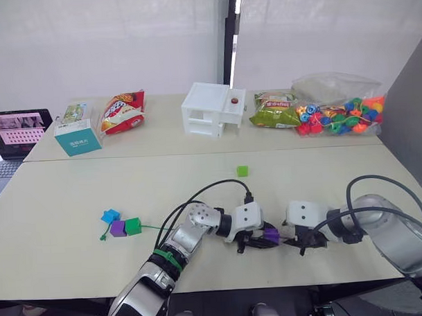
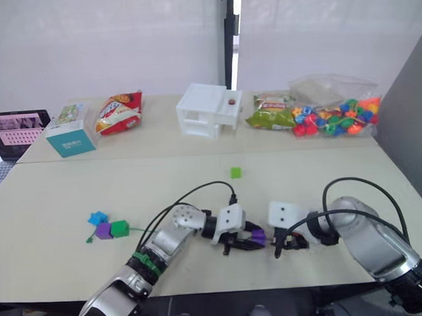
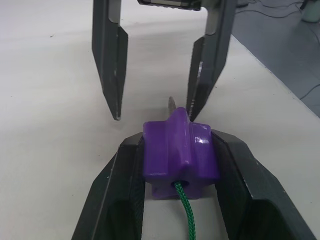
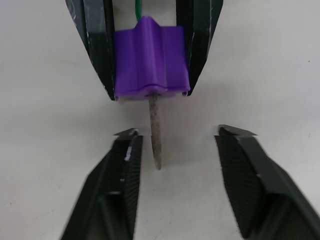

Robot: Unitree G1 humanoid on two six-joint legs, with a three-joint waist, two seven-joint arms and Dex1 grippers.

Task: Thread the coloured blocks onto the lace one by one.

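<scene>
My left gripper (image 3: 178,147) is shut on a purple block (image 3: 180,155) low over the front half of the table. The green lace (image 3: 186,212) enters the block's back hole, and its stiff dark tip (image 4: 156,142) pokes out the front. My right gripper (image 4: 182,132) faces it, open, with the tip between its fingers (image 4: 125,185), close to one of them and not gripped. On the table to the left lie a blue block (image 1: 110,215), a second purple block (image 1: 118,228) and a dark green block (image 1: 133,226), with the lace's far end (image 1: 103,237) beside them. A light green block (image 1: 243,171) sits alone mid-table.
At the back stand a white box (image 1: 211,109), snack bags (image 1: 123,111), a teal carton (image 1: 77,137) and a clear bag of rounded beads (image 1: 338,115). A laptop (image 1: 16,130) sits at far left. Black cables (image 1: 212,189) loop over my arms.
</scene>
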